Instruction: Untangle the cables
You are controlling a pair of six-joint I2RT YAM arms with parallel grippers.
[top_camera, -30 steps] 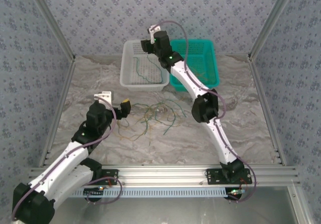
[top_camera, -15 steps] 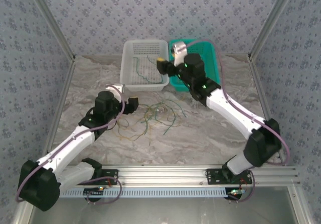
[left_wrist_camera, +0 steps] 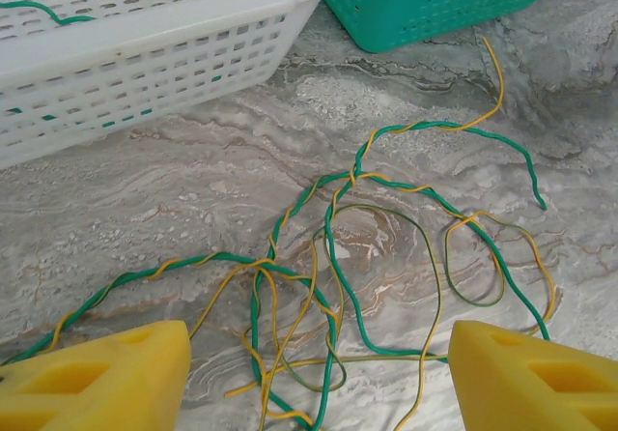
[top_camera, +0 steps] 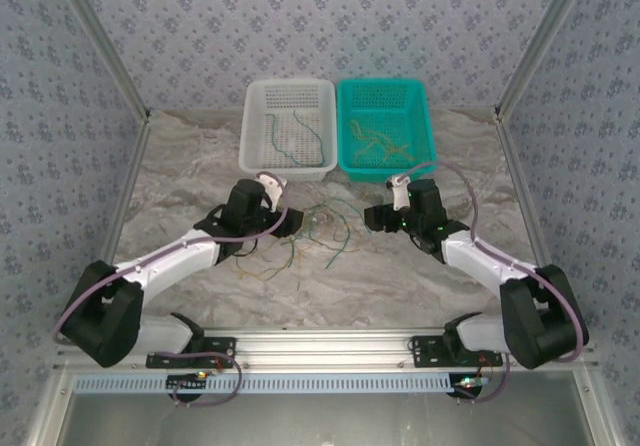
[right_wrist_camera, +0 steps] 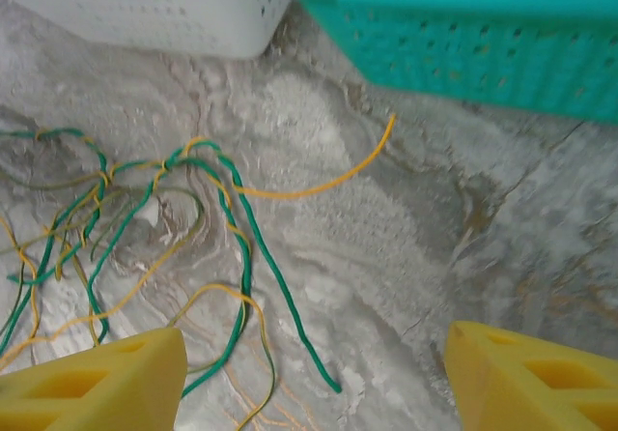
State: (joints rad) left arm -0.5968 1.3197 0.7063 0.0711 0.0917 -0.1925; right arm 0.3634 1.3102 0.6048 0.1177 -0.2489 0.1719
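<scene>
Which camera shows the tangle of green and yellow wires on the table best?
Left wrist view: the tangle sits close and sharp, crossings plain. Right wrist view catches one blurry side; top view shows it whole but tiny.

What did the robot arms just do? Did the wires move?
The right gripper pulled back from over the white basket and came down low, just right of the cables. The left gripper reached forward to their left side. Both are open, holding nothing. The cables, the white basket and the teal basket stayed put.
</scene>
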